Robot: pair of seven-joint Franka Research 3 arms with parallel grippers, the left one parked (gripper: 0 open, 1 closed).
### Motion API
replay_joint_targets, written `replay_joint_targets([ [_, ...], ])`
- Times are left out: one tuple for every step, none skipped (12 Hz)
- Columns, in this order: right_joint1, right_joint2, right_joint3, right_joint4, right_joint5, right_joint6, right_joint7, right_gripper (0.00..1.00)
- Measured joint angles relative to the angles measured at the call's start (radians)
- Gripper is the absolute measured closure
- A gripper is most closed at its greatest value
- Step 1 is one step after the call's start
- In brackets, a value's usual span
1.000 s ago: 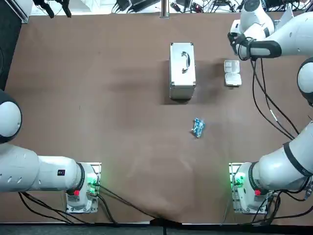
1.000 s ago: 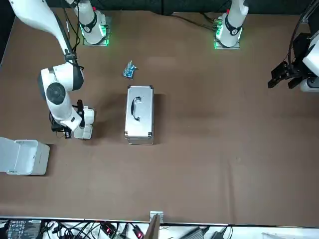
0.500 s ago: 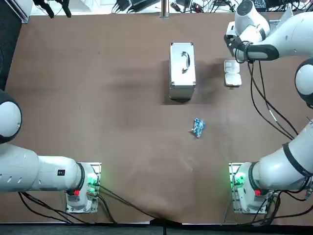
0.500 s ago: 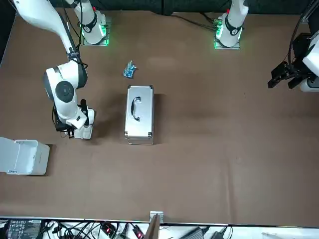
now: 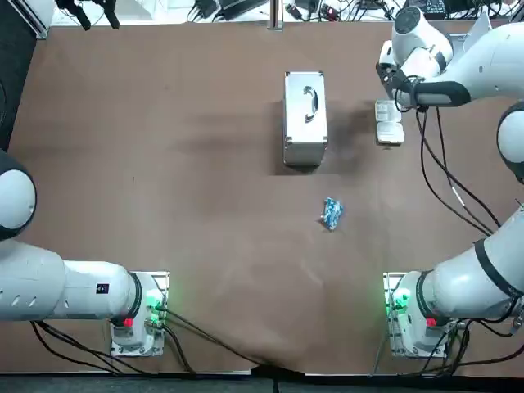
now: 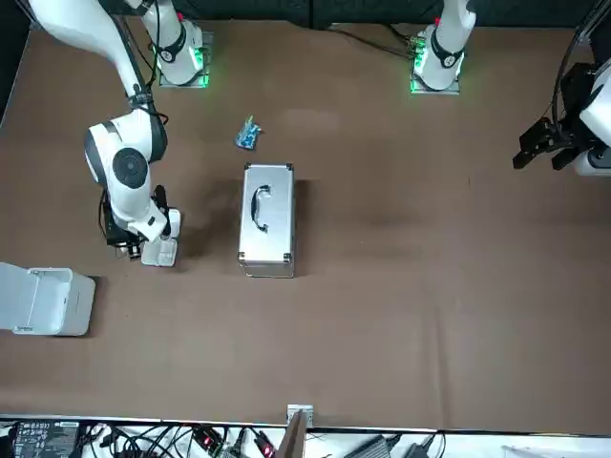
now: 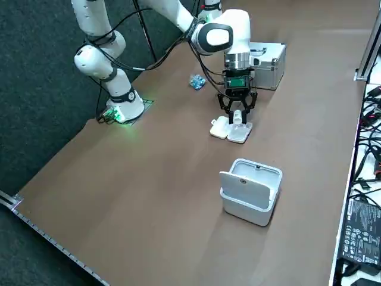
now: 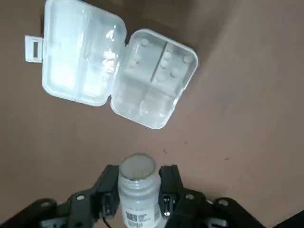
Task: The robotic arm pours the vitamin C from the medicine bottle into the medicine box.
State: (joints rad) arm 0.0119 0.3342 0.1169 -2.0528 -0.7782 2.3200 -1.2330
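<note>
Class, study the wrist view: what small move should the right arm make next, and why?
Probably carry the medicine bottle across over the open medicine box: the right gripper grips it beside the box, not above its compartments, so pouring now would likely miss.

We see the medicine box (image 8: 114, 71) of clear glossy plastic on the matt brown table (image 5: 164, 164); just beside it the right gripper (image 8: 139, 176), matt black, clamps a smooth white plastic medicine bottle (image 8: 137, 192). The case (image 5: 305, 117) nearby is shiny metal
</note>
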Motion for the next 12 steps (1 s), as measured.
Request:
replay_joint_targets([
  [0.003,-0.005,0.000,-0.005,-0.007,-0.001,0.004,0.56],
  [0.006,-0.009,0.000,-0.007,-0.013,-0.007,0.009,0.56],
  [0.009,-0.012,0.000,-0.008,-0.020,-0.016,0.017,0.56],
  [0.011,-0.014,0.000,-0.008,-0.034,-0.021,0.031,0.56],
  [0.017,-0.014,0.000,-0.008,-0.054,-0.030,0.058,0.56],
  [0.025,-0.014,0.000,-0.009,-0.071,-0.042,0.083,0.56],
  [0.032,-0.014,0.001,-0.010,-0.083,-0.051,0.104,0.56],
  [0.037,-0.014,0.001,-0.011,-0.089,-0.057,0.120,0.56],
  [0.039,-0.014,0.001,-0.011,-0.092,-0.059,0.131,0.56],
  [0.042,-0.013,0.001,-0.011,-0.095,-0.061,0.144,0.56],
  [0.046,-0.012,0.001,-0.011,-0.105,-0.065,0.165,0.56],
  [0.050,-0.011,0.001,-0.011,-0.113,-0.073,0.187,0.56],
])
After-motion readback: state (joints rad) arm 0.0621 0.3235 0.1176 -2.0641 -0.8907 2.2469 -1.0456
